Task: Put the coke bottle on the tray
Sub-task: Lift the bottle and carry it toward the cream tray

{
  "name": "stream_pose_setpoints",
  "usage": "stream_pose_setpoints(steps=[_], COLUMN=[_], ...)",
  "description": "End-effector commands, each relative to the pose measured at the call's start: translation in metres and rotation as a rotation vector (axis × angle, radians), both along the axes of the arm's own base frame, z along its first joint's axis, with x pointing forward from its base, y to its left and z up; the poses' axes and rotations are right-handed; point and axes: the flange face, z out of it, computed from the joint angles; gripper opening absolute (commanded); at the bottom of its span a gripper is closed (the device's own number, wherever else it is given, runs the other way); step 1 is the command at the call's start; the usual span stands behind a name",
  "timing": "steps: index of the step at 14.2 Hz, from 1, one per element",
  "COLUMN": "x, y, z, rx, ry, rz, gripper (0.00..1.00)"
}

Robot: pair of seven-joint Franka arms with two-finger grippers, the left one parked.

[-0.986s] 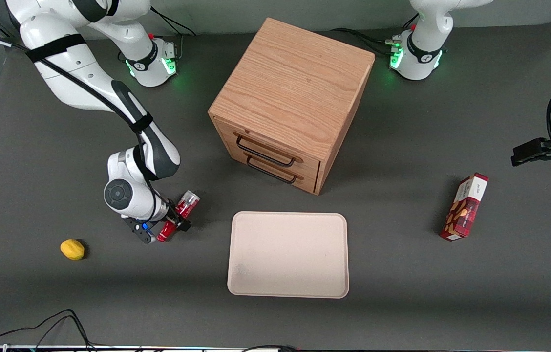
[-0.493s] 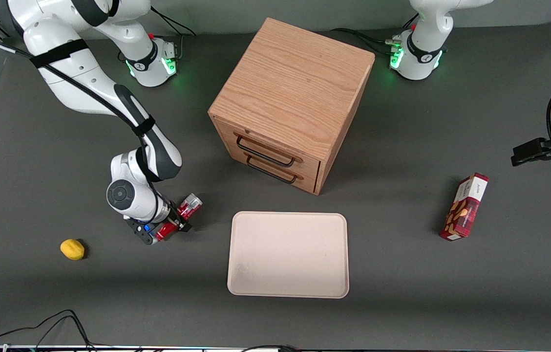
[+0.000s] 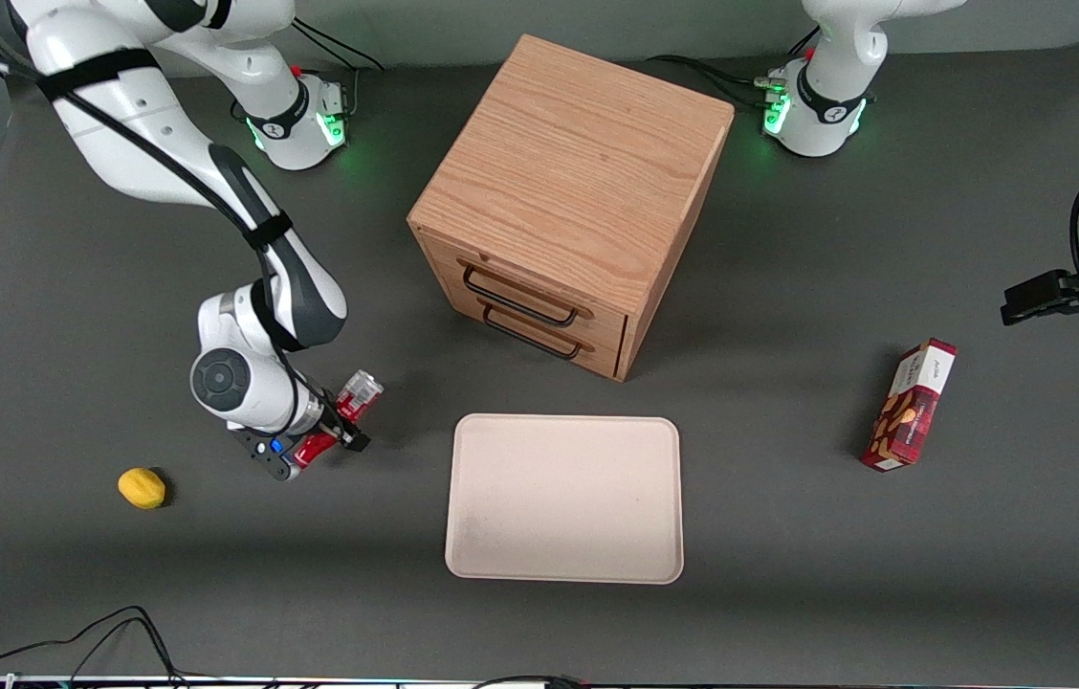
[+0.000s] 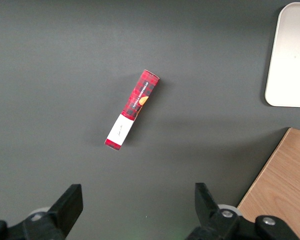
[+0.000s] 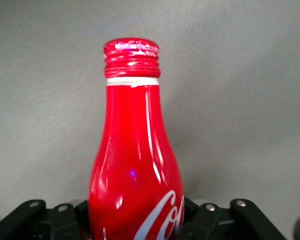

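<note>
gripper: clamped on the coke bottle, fingers on either side of its body, above the table near the working arm's end
coke bottle: held across the body, lying tilted, silvery base pointing toward the cabinet, red neck end poking out nearer the front camera; in the wrist view the bottle fills the frame with cap away from the gripper, so the grip sits on the wider lower body, likely for a firm hold
tray: flat on the table, nothing on it, in front of the cabinet's drawers, apart from the bottle, toward the parked arm from it
stage: bottle grasped, not yet over the tray; carry across is the next call
cabinet: wooden, two drawers shut, not in the direct path
lemon: on the table near the gripper, untouched
snack box: toward the parked arm's end, irrelevant
risk: a tilted bottle may roll once released on the low-rimmed tray
</note>
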Motion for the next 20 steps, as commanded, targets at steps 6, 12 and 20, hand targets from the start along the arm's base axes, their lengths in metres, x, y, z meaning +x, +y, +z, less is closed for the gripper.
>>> stream_pose_setpoints(steps=[6, 12, 20], x=[0.006, 0.027, 0.062], y=[0.041, 0.135, 0.192], z=[0.199, 0.235, 0.058], rx=[0.024, 0.181, 0.278], ry=[0.031, -0.047, -0.133], rz=[0.324, 0.479, 0.638], gripper=[0.0, 0.0, 0.0])
